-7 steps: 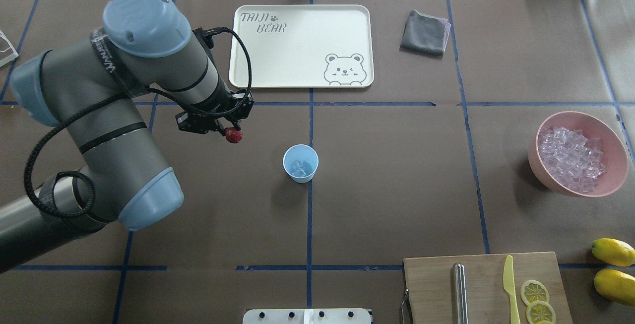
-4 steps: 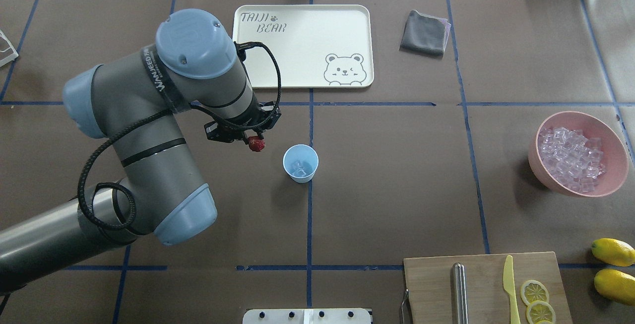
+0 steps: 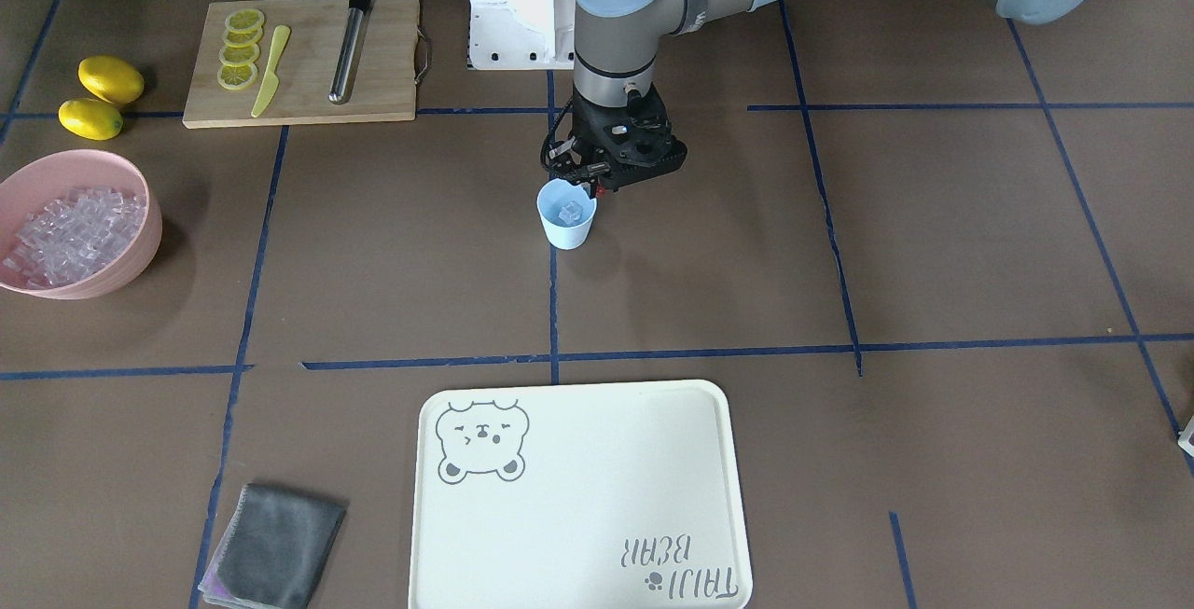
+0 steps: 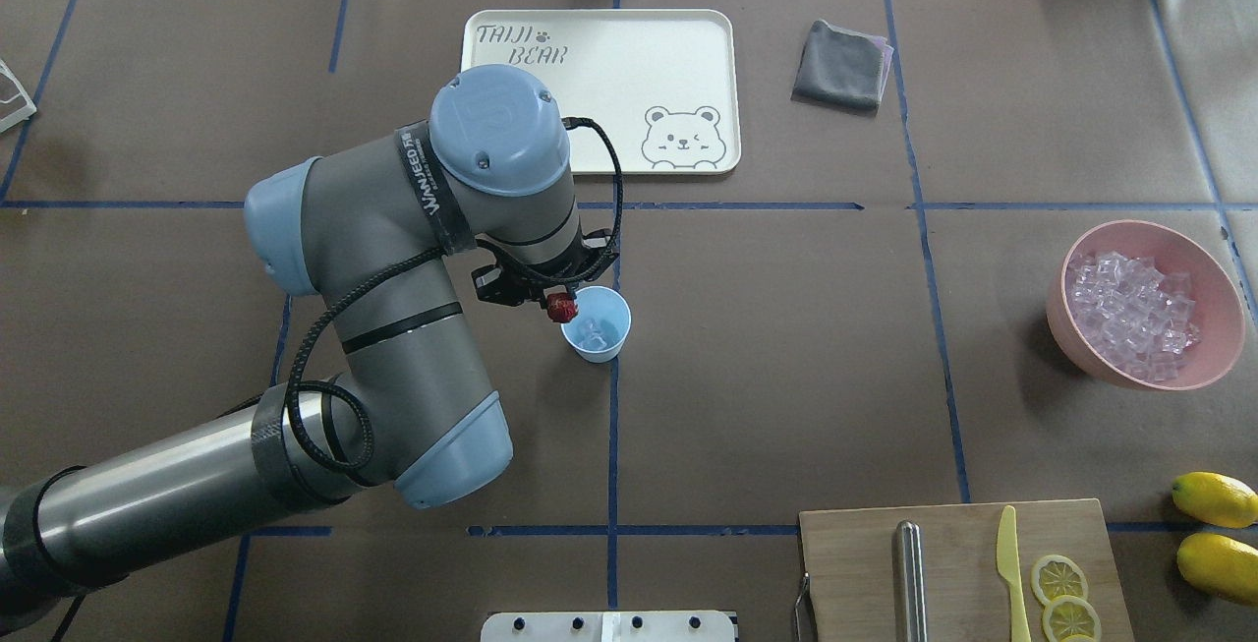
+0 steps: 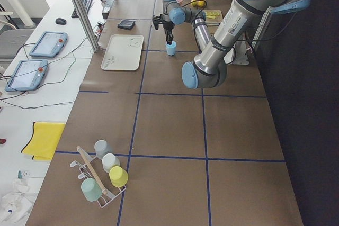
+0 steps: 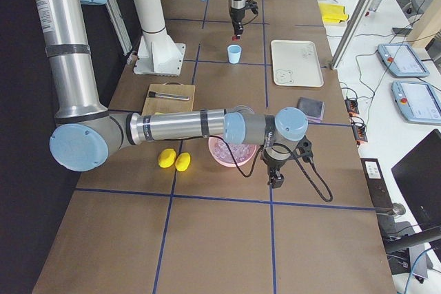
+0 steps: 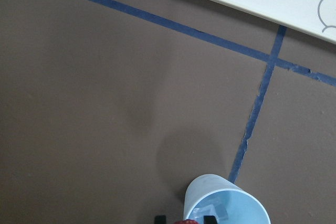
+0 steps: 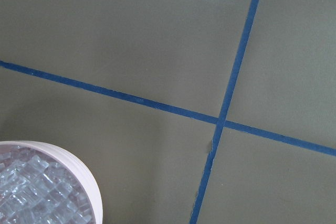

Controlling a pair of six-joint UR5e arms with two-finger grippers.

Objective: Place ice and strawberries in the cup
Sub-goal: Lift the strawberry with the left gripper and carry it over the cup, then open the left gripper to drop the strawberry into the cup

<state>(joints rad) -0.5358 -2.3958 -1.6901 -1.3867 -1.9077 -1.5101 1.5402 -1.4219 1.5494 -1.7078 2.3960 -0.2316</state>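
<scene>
The pale blue cup (image 4: 611, 339) stands upright at the table's middle and holds a few clear ice cubes (image 4: 591, 332). My left gripper (image 4: 560, 299) is shut on a small dark-red strawberry (image 4: 563, 309), which hangs just over the cup's left rim. The front-facing view shows the cup (image 3: 565, 228), its ice (image 3: 571, 211) and a red sliver of the strawberry (image 3: 600, 187) under the gripper. In the left wrist view the cup (image 7: 236, 195) is at the bottom edge, with the strawberry (image 7: 185, 222) beside it. My right gripper (image 6: 275, 179) shows only in the exterior right view, near the pink bowl; I cannot tell its state.
A pink bowl (image 4: 1063, 332) full of ice (image 4: 1130, 313) sits at the right. A cream tray (image 4: 600, 145) and a grey cloth (image 4: 840, 65) lie at the far side. A cutting board (image 4: 855, 563) with a knife and lemon slices, plus two lemons (image 4: 1215, 498), is near right.
My left arm has swung to the right with the strawberry, from well left of the cup to over its left rim. The cup and its ice have not moved.
</scene>
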